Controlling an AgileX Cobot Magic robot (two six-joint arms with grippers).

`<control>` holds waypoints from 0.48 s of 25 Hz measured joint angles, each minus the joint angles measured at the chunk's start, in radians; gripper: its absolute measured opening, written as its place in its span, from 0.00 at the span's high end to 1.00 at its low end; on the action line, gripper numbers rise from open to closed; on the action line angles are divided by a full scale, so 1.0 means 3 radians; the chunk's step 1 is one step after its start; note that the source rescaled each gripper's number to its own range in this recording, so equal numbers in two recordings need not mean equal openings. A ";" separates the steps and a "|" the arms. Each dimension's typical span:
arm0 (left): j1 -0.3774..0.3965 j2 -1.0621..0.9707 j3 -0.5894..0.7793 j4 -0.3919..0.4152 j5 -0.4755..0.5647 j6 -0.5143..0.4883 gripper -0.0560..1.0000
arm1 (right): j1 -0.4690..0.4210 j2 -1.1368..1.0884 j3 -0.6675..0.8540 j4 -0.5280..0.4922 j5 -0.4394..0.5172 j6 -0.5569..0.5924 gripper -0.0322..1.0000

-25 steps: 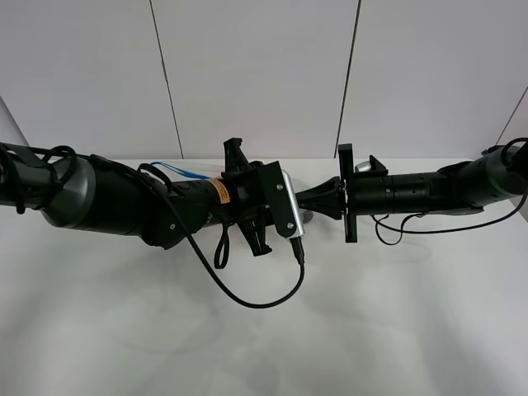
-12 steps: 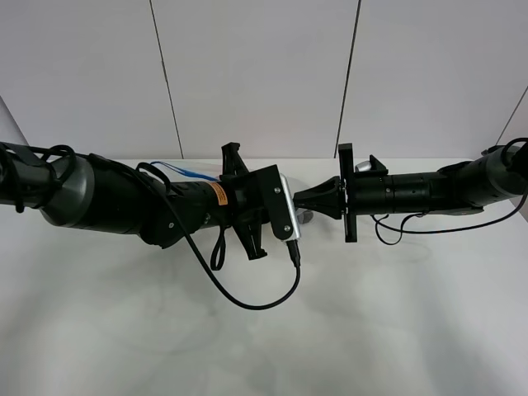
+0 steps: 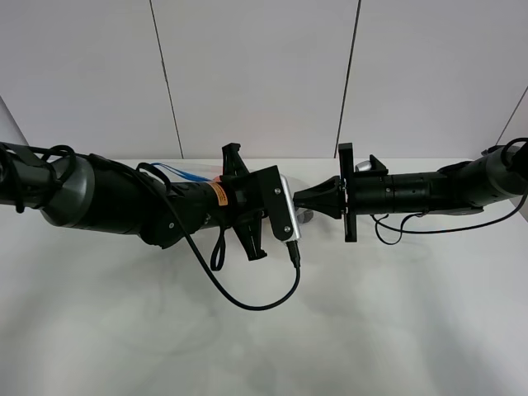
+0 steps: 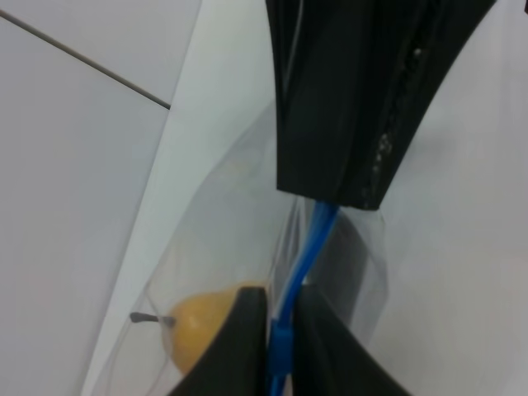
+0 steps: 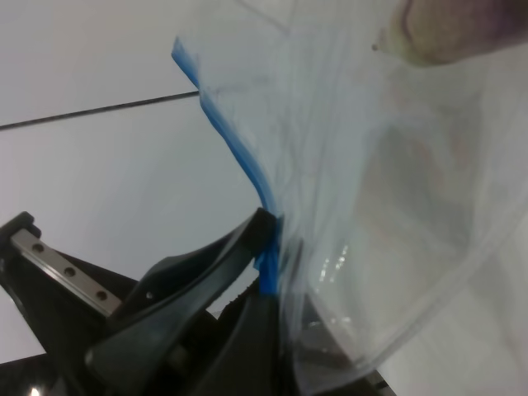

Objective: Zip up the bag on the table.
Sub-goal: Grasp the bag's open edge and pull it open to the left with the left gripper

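Two arms on show from above, meeting nose to nose over the far middle of the one white table (image 3: 396, 330), and between them they cover the bag almost completely, so from up there I can only guess that the grey sliver under the wrists is plastic. The wrist cameras tell it better: one clear crinkly bag (image 4: 223, 247), one blue zipper strip (image 4: 311, 239) running along its edge. The left gripper (image 4: 282, 304) is pinched tight, both black fingers pressed against that strip with no gap to either side. Facing it along the same strip is the right gripper (image 5: 271, 252), also clamped, its two fingers closed on the blue edge with the plastic bunching out just beside them. So that's two grips on one zipper line, close together. Through the film on the left arm's side there's one yellow fruit (image 4: 202, 326) with a short dark stem, lying inside the bag close to the strip. On the right arm's side one pale purple item (image 5: 462, 29) shows through the plastic, only partly in shot. Behind the table, a plain wall with two dark seams
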 joint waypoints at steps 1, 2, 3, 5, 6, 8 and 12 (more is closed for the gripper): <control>0.0000 0.0000 0.0000 0.0000 0.0000 0.0015 0.94 | 0.0000 0.0000 0.0000 0.0003 0.0000 0.0000 0.97; 0.0000 0.0000 0.0000 0.0000 0.0000 0.0019 0.95 | 0.0000 0.0000 0.0000 0.0003 0.0000 0.0000 0.97; 0.0000 0.0000 0.0000 0.0000 0.0000 0.0022 0.94 | 0.0000 0.0000 0.0000 0.0003 0.0000 0.0000 0.97; 0.0001 0.0000 0.0000 0.0000 0.0000 0.0047 0.94 | 0.0000 0.0000 0.0000 0.0003 0.0000 0.0000 0.97; 0.0009 0.0000 0.0000 0.0000 0.0000 0.0073 0.94 | 0.0000 0.0000 0.0000 0.0003 0.0000 0.0000 0.97; 0.0039 0.0000 0.0000 0.0009 0.0000 0.0136 0.94 | 0.0000 0.0000 0.0000 0.0006 0.0000 0.0000 0.97; 0.0198 0.0000 0.0000 0.0028 0.0000 0.0184 0.94 | 0.0000 0.0000 0.0000 0.0056 -0.0017 0.0000 0.97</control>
